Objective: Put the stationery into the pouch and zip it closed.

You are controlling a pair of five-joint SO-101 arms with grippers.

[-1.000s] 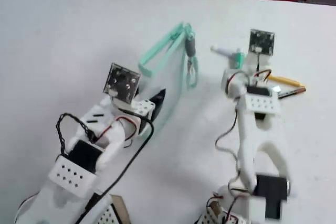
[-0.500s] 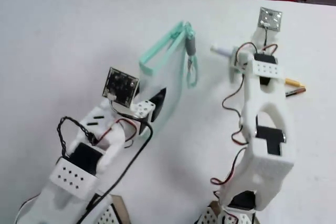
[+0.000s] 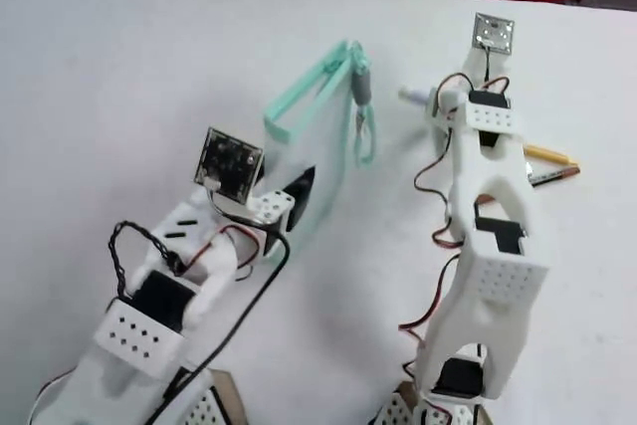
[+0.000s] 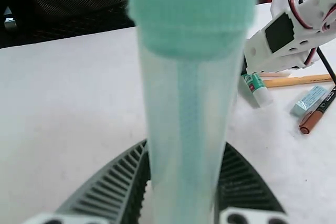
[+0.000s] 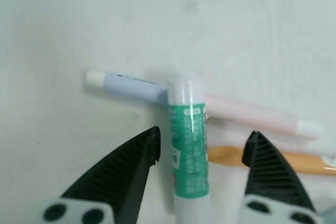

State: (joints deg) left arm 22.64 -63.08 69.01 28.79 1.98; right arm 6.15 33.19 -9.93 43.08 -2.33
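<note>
The mint-green pouch (image 3: 320,126) stands on its edge left of centre, and my left gripper (image 3: 297,192) is shut on its near end. In the left wrist view the pouch (image 4: 186,103) rises between the dark fingers (image 4: 123,177). My right gripper (image 5: 205,137) is open, low over the table. A green and white glue stick (image 5: 188,145) lies between its fingers without touching them. A pastel pen (image 5: 236,111) lies crosswise just past the glue stick, and a yellow pencil (image 5: 278,162) lies beside it. The right arm (image 3: 476,121) hangs over these items.
A yellow pencil (image 3: 549,155) and a brown pen (image 3: 553,176) lie to the right of the right arm. The left wrist view also shows a small pale blue eraser (image 4: 310,100) by the brown pen (image 4: 317,116). White table (image 3: 119,67) stretches to the left.
The right arm has stretched out toward the far side and lowered its gripper over the glue stick. The left arm and the pouch have kept still.
</note>
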